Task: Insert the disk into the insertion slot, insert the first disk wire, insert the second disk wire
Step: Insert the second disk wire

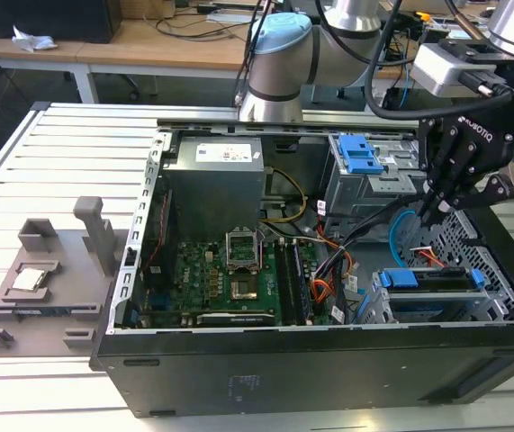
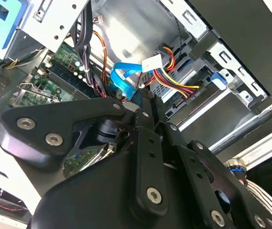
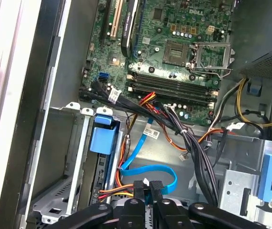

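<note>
Gripper (image 1: 432, 209) is seen inside the open case (image 1: 238, 378), above the slot (image 1: 437, 310) at the exterior view's right. Disk (image 1: 423, 279) is seated in the slot, blue frame showing. In both wrist views the fingers are pressed together on the end of the blue cable (image 3: 145, 168), whose loop is curled just beside them. Wire bundle (image 2: 174, 78) is run close by.
</note>
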`<state>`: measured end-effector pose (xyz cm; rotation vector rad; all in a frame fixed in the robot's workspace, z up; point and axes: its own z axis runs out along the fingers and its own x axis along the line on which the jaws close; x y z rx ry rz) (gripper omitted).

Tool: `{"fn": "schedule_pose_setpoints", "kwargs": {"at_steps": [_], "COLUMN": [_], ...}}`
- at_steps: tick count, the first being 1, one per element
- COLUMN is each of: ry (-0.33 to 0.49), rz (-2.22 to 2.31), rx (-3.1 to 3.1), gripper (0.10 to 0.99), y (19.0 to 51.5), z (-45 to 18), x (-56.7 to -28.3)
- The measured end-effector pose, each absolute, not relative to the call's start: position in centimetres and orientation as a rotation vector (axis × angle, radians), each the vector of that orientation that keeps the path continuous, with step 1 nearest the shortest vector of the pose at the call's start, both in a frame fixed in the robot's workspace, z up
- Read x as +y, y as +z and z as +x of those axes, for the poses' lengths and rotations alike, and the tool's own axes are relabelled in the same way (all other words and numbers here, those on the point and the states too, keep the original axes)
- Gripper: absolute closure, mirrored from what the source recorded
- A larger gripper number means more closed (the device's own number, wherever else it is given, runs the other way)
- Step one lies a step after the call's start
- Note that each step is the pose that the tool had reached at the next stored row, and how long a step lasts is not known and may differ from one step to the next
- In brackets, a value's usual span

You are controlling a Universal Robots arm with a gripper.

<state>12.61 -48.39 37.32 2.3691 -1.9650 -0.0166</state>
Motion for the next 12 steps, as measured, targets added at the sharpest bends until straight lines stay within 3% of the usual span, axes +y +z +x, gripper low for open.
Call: {"fn": "schedule_pose_setpoints", "kwargs": {"at_steps": [3, 12], "ry": [-0.016, -0.022], "rz": [2.369, 2.371], "rx": [-1.965, -1.969], "gripper": [0.922, 0.922], "y": [37.3, 37.1], "z": [12.6, 12.6], "x": [-48.7, -53.1]}}
